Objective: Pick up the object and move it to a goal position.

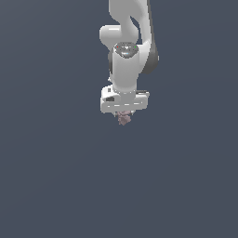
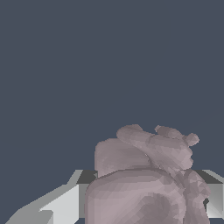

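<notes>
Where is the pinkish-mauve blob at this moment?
In the exterior view the blob sits near the frame's middle, directly under the white gripper; in the wrist view it sits between the grey fingers.

Plain dark blue-grey surface [image 1: 51, 176], w/ uniform tone
</notes>
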`<state>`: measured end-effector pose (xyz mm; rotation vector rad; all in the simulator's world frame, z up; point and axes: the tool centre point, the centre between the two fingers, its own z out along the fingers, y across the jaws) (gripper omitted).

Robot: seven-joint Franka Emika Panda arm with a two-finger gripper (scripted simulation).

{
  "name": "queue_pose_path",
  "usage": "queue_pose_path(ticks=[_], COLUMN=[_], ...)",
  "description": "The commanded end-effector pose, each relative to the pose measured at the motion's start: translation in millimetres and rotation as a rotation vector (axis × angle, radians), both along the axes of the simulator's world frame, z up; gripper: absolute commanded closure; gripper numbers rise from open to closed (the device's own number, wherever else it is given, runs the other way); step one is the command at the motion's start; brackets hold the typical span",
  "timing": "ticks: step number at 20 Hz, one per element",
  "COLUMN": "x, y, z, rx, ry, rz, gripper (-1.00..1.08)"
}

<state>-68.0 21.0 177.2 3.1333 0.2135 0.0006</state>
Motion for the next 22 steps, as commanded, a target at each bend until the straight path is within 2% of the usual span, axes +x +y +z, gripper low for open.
queue_pose_path(ticks=[1,12,22], x=[-14,-61,-78], y=[0,0,-1], z=[17,83,109], rx=[0.000,0.001,0.001], ry=[0.000,0.000,0.000], rz=[0.000,0.000,0.001], gripper=[1.08,1.08,1.08])
